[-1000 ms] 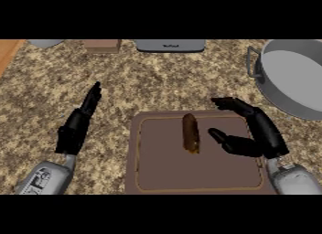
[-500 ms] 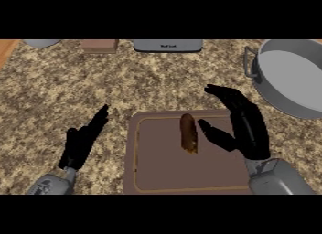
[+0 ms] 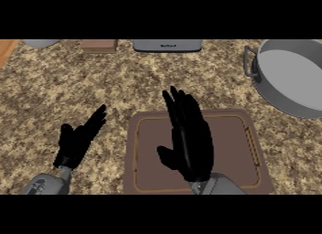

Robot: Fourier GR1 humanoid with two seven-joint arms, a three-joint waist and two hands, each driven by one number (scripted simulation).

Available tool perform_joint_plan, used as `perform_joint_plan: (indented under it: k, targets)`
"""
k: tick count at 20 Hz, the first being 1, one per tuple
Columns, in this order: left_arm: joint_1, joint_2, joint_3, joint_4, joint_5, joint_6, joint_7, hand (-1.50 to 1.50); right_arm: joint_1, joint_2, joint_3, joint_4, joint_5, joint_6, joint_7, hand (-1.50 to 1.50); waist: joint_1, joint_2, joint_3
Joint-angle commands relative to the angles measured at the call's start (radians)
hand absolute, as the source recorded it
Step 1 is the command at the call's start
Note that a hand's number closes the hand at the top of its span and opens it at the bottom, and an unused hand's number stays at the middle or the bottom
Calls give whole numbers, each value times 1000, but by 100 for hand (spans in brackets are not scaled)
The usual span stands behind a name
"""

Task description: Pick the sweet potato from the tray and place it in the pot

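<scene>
The right hand (image 3: 187, 141) lies over the middle of the tray (image 3: 238, 151), its fingers straight, held close together and pointing to the far edge of the desk (image 3: 89, 82), with the thumb standing out to the left side. The fingertips pass just over the far rim of the tray. The sweet potato does not show; the right hand covers the middle strip of the tray, so I cannot tell whether the hand touches it. The tray is brown with rounded corners and sits at the near edge of the desk, a little right of the centre. The left hand (image 3: 79, 141) rests left of the tray, apart from it, near the near edge, fingers straight and together, pointing up and slightly right. The grey pot (image 3: 295, 77) stands at the far right corner of the desk, well apart from the tray, its dark handle (image 3: 248, 59) on the left side. Along the far edge stand a grey appliance (image 3: 167, 45), a small brown block (image 3: 99, 45) and a grey round thing (image 3: 42, 43).
</scene>
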Motion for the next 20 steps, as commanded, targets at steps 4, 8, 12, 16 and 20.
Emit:
perform_joint_plan:
  k: [4,8,12,16,20]
  targets:
    - [14,10,19,12,8,-48,-31,0,-203,41,72,-12,-71,172,489,-150,25,11,3]
    - [-49,-5,37,37,6,-45,2,0,-227,41,21,21,-177,185,538,-150,12,12,3]
    - [-40,20,35,5,2,-61,13,0,-188,41,-24,182,-327,242,478,-150,24,17,4]
    - [-27,-6,47,54,4,-72,-8,0,-200,41,-40,209,-365,314,493,-150,8,13,3]
    - [12,-27,37,-64,-36,-5,60,0,-126,0,-80,201,-302,312,419,-150,5,9,4]
